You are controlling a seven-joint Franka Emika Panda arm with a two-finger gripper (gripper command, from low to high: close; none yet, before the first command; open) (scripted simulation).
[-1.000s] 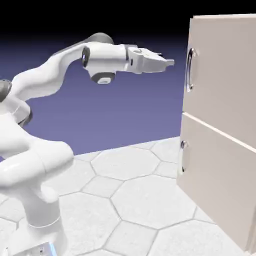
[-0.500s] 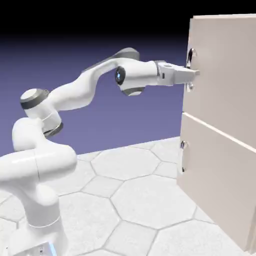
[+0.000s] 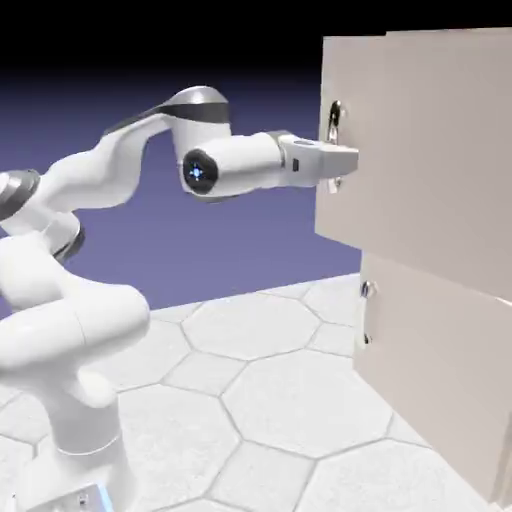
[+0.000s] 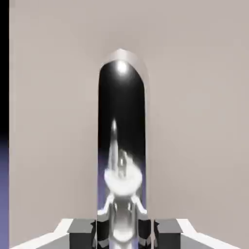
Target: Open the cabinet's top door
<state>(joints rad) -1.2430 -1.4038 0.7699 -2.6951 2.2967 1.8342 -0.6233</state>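
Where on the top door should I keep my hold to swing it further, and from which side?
Grip the long vertical silver handle near the top door's free edge, mid-bar, coming level at the panel's front. The bar stands off the panel, so the jaws can close across it, as the gripper does now. The hand view shows the bar between the fingertips.
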